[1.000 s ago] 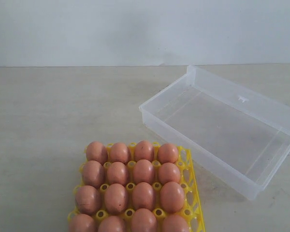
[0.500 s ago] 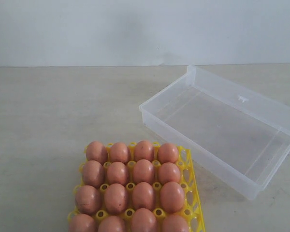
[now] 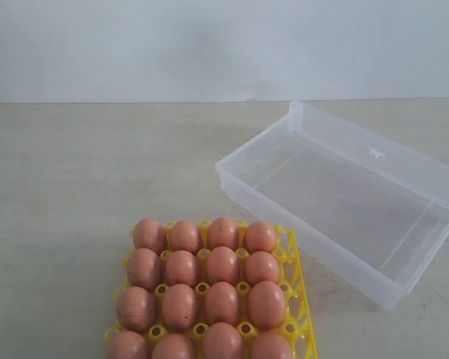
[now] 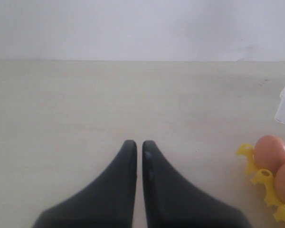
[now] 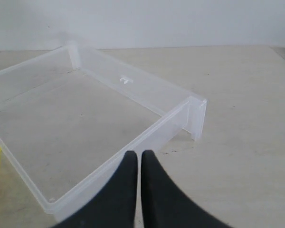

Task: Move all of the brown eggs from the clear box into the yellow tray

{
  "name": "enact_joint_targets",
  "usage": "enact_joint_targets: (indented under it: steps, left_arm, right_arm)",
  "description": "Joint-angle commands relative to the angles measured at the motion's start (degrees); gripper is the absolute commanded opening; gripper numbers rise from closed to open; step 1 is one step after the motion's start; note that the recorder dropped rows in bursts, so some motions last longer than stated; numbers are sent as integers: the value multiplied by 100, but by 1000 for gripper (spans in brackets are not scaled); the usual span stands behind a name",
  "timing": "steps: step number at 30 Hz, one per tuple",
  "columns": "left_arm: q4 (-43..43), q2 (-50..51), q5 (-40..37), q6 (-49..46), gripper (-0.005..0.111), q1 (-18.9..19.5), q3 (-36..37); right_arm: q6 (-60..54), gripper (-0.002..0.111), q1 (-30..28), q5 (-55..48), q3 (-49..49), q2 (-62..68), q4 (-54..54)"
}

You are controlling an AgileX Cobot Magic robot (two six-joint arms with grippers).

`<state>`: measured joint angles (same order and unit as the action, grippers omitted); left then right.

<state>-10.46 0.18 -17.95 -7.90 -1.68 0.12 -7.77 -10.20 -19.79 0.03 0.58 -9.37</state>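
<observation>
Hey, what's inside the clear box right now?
Nothing visible: the clear box shows only its bare transparent floor. All the brown eggs in view sit in the yellow tray. The right claw hides a little of its near wall.
</observation>
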Motion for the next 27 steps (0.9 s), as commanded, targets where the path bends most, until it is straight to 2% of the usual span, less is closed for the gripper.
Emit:
enact_joint_targets:
  steps: [1,14,19,21,27]
  left_arm:
    - [-45,-18,38,22,4,-23,-12]
    - [-45,-18,52,22,4,19,-12]
    - [43,-18,-72,-9,4,1118,-12]
    - [43,-18,-161,-27,4,1325,-12]
    - [43,-18,-278,-50,4,932,-12]
  right_arm:
    - [-30,0,-54,80,-3,18,-18]
    - [-30,0,-54,93,-3,18,-18]
    - [-30,0,-54,106,-3,18,-44]
    - [-30,0,-54,119,-3,18,-41]
    - [-30,0,-54,133,-3,18,-41]
